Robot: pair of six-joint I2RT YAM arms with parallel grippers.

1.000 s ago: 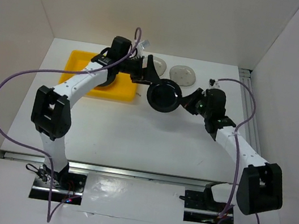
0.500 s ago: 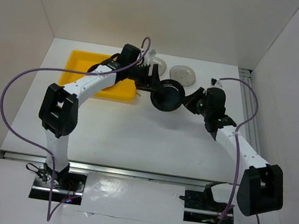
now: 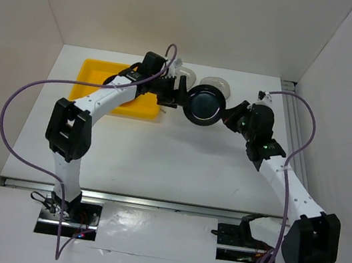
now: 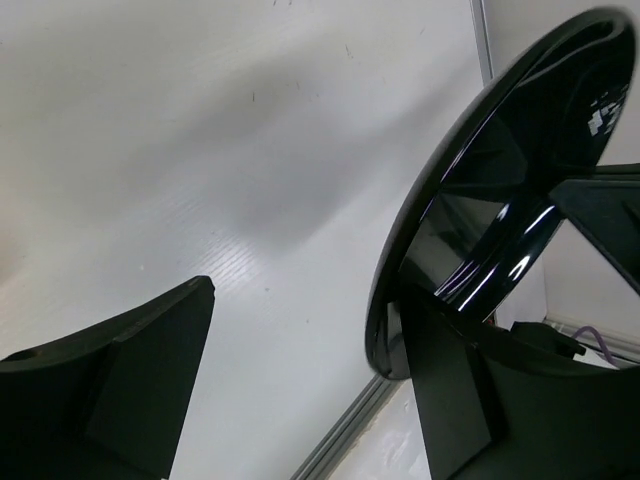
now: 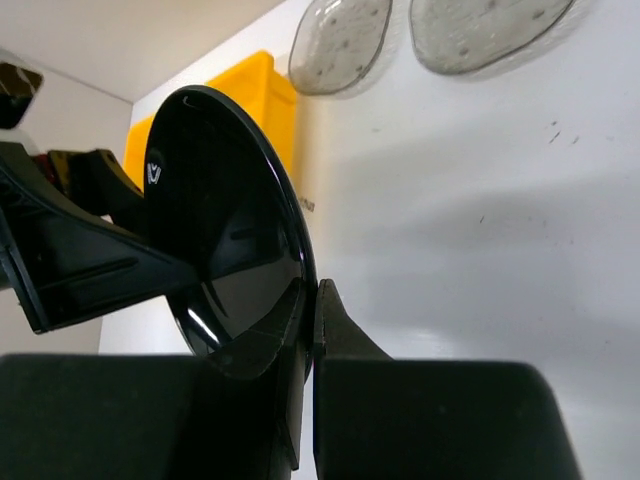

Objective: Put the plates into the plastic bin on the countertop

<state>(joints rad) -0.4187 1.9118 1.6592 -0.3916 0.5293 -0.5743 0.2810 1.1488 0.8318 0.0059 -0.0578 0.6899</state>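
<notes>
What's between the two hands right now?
The black plate, pinched by the right hand, its other rim at the open left hand; top view shows it.

Black plate [image 3: 206, 106]: round, glossy, shallow; held clear of the desk [image 3: 158, 155], tilted well off level; its rim is pinched on the right side by the right jaws; it hangs just right of the bin, in front of the grey plates.

Bin [image 3: 94, 72]: bright yellow, rectangular, low-walled; flat on the desk at back left; contents largely hidden.

Left grey plate [image 5: 338, 42] and right grey plate [image 5: 482, 22]: translucent, rounded-square, speckled; flat on the desk near the back wall; just beside each other, not touching.
</notes>
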